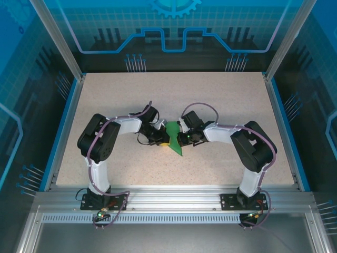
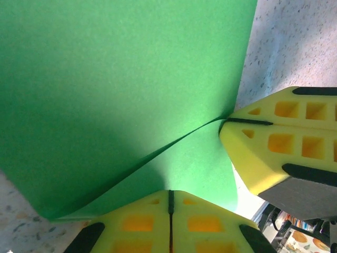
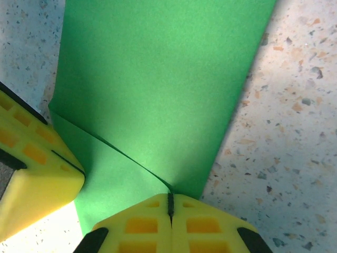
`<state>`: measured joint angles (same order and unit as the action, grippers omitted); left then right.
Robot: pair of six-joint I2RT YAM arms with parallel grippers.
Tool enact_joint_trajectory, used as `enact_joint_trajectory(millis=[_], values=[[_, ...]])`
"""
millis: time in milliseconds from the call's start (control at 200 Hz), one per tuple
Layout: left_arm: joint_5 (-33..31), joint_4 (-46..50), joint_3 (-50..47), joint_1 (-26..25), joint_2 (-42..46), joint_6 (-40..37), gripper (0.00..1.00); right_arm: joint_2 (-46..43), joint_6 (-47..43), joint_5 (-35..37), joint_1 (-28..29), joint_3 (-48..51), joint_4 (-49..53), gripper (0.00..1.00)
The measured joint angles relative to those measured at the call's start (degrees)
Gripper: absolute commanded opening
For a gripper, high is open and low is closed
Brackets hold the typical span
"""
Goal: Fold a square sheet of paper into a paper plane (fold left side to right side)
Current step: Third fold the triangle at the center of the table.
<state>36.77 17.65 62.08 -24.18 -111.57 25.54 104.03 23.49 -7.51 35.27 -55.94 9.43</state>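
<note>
Looking down from the overhead camera, I see the green sheet of paper (image 1: 174, 140) lying near the middle of the desk (image 1: 221, 100), between my two arms. It is folded down to a narrow angular shape with a point toward the near edge. The left hand (image 1: 159, 138) meets it from the left and the right hand (image 1: 185, 138) from the right, both low at the desk surface and nearly facing each other across the paper. In the left wrist view, the left hand's yellow fingers (image 2: 137, 224) are pressed together with just a thin dark seam between them. The paper's near edge runs into their tips, so I read that hand as clamped on the sheet. The paper there lies in two layers, with an upper flap lifted off the lower one along a curved edge. That edge runs from the lower left up to the tip of the right hand, which comes in from the right with its fingers likewise closed at the paper's edge. The right wrist view agrees: its own fingers (image 3: 200, 226) are tight together with the flap's edge ending at their seam, and the left hand sits at the paper's left edge. Bare speckled desk lies on either side of the sheet.
</note>
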Motion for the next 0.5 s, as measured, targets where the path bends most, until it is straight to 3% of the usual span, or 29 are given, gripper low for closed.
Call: enact_joint_trajectory(millis=[370,500], values=[[-0.96,0.02,-0.33,0.0,-0.15,0.0,0.04,0.04,0.04,-0.02,0.04,-0.07,0.0,0.0],[-1.09,0.04,-0.33,0.0,-0.15,-0.11,0.01,0.02,0.31,-0.17,0.04,-0.42,0.39,0.1]])
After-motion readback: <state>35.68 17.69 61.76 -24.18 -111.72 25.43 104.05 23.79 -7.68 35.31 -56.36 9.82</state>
